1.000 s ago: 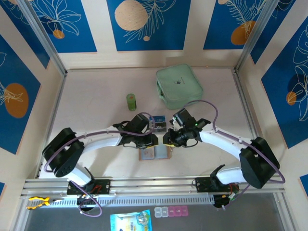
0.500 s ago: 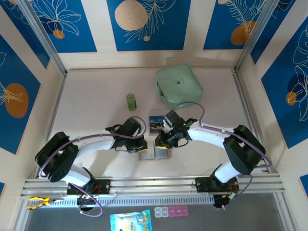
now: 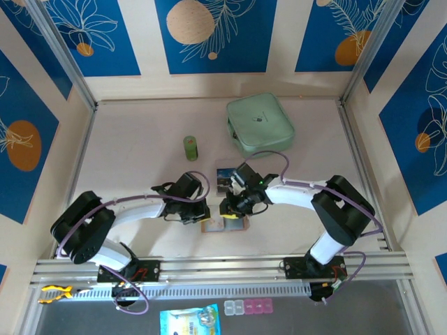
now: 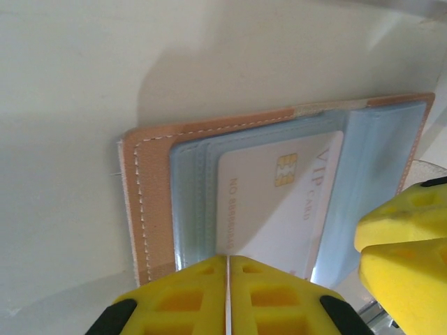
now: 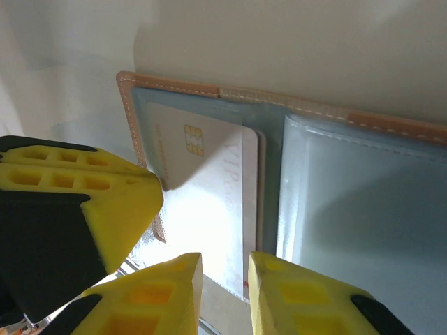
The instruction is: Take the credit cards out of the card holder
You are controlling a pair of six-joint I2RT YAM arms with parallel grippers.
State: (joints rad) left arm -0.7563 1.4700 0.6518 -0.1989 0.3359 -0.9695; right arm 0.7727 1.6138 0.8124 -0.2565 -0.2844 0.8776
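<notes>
The tan card holder (image 3: 222, 225) lies open on the table between both arms. In the left wrist view its grey-blue pockets (image 4: 192, 202) hold a white VIP card (image 4: 279, 209) with a gold chip. My left gripper (image 4: 228, 279) is shut, its tips at the holder's near edge over the card's end. My right gripper (image 5: 225, 279) stands open by a narrow gap right over the same white card (image 5: 209, 202), at the fold of the holder (image 5: 363, 209). From above, the left gripper (image 3: 207, 211) and right gripper (image 3: 227, 209) almost touch. One dark-printed card (image 3: 227, 176) lies on the table behind them.
A mint-green zip case (image 3: 260, 125) sits at the back right and a small green cylinder (image 3: 191, 147) at the back left. The left gripper's yellow fingers (image 5: 77, 202) crowd the right wrist view. Metal rails run along the near edge (image 3: 223, 265).
Both grippers have come down onto the open holder. The left one pulled back left and lower, and the right one slid left until it sits beside the left one.
</notes>
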